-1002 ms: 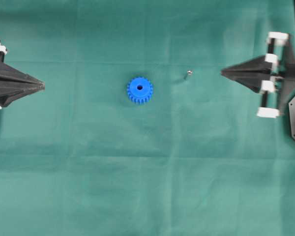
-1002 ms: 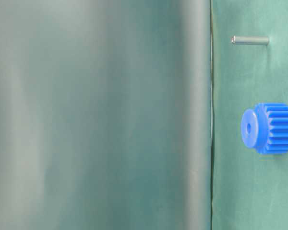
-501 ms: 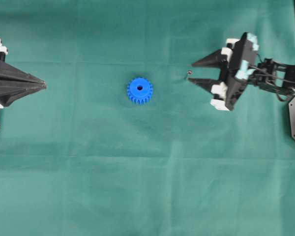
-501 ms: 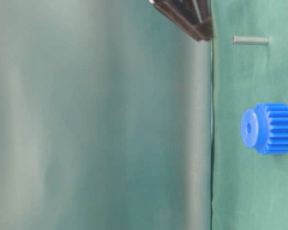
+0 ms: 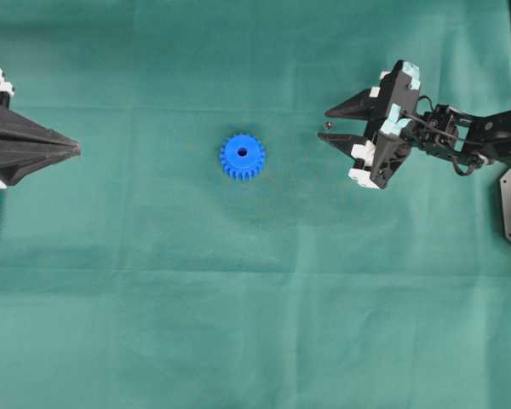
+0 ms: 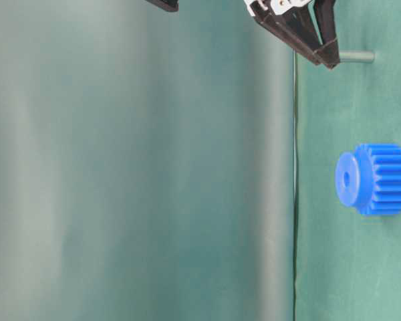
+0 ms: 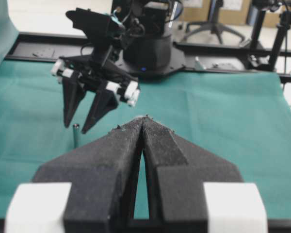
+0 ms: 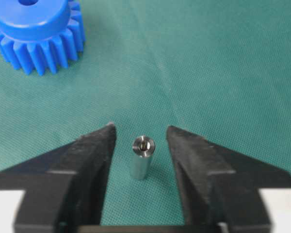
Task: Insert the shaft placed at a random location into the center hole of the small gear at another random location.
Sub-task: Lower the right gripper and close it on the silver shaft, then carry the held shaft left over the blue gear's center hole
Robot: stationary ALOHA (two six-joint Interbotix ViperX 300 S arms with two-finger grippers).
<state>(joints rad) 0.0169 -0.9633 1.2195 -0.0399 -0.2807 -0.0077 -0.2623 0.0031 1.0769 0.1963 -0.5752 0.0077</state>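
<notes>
Small silver-grey metal shaft (image 8: pixel 142 158) upright on green-clothed worktop (image 5: pixel 255 324), untouched between parted tips of right pincer (image 8: pixel 139 138); bright blue toothed plastic gear (image 5: pixel 242 157) well apart; left pincer (image 7: pixel 144 119) pressed together, empty.

Black, wedge-shaped fingers (image 8: pixel 82 160) with a rough grainy texture, white blocks at their bases, thin dark cables along the right arm (image 5: pixel 460 141).

A green cloth (image 5: pixel 238 298) covers the counter. On it the small gear (image 5: pixel 242 157) lies flat, hub upward. The shaft (image 5: pixel 327 126) stands upright to the gear's right, well apart.
</notes>
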